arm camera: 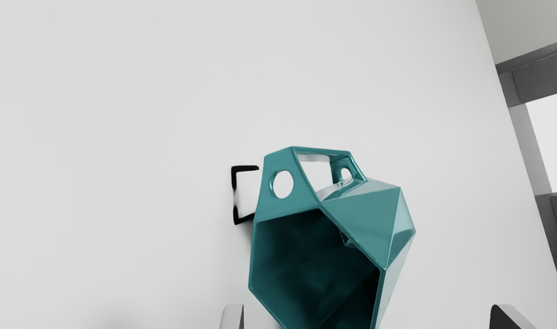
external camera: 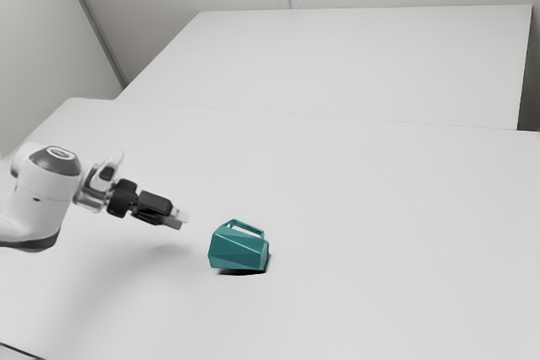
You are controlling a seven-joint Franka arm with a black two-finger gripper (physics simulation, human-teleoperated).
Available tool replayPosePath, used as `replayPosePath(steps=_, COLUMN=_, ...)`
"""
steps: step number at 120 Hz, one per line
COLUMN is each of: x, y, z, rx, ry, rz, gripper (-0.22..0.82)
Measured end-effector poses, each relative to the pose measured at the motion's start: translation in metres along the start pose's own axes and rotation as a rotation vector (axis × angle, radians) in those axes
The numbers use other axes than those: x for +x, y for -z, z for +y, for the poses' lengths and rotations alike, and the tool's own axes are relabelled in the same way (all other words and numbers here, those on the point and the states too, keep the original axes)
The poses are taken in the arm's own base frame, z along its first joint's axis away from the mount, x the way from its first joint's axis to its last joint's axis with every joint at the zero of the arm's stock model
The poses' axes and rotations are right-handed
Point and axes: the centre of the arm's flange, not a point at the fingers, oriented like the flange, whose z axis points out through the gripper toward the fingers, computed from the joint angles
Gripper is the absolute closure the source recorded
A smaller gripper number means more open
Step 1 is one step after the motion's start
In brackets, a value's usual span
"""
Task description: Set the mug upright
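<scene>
The teal faceted mug (external camera: 239, 249) lies on its side on the white table, its handle pointing up. The black gripper (external camera: 184, 219) is held above the table on the exterior view's left of the mug, apart from it. In the wrist view the mug (arm camera: 360, 219) turns its dark open mouth toward the hand, with the handle above the body. The gripper (arm camera: 367, 317) is open there, its two fingertips wide apart, and the mug's lower part shows between them without being gripped.
The white table (external camera: 380, 233) extends around the mug. Behind it stands another white surface (external camera: 337, 56), in front of pale walls. A black bracket-shaped mark (arm camera: 235, 194) shows beside the mug in the wrist view.
</scene>
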Motion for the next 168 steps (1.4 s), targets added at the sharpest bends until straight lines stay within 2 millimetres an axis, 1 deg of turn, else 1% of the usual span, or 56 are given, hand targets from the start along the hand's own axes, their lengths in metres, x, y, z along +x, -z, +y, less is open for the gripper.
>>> replayPosePath(steps=32, x=-0.002, y=-0.021, z=0.001, rx=-0.030, ry=-0.037, rz=0.004, gripper=0.02)
replayPosePath(steps=42, x=-0.007, y=-0.028, z=0.000, rx=-0.044, ry=-0.032, rz=0.006, gripper=0.02)
replayPosePath(steps=62, x=-0.013, y=-0.035, z=0.001, rx=-0.062, ry=-0.037, rz=0.017, gripper=0.02)
replayPosePath(steps=100, x=-0.011, y=-0.059, z=0.010, rx=-0.096, ry=-0.056, rz=0.017, gripper=0.02)
replayPosePath(steps=129, x=-0.013, y=-0.077, z=0.010, rx=-0.109, ry=-0.048, rz=0.009, gripper=0.02)
replayPosePath(steps=143, x=-0.012, y=-0.086, z=0.015, rx=-0.117, ry=-0.053, rz=0.008, gripper=0.02)
replayPosePath(steps=156, x=-0.012, y=-0.094, z=0.018, rx=-0.123, ry=-0.053, rz=0.007, gripper=0.06)
replayPosePath(steps=168, x=-0.012, y=-0.099, z=0.019, rx=-0.129, ry=-0.040, rz=0.018, gripper=0.16)
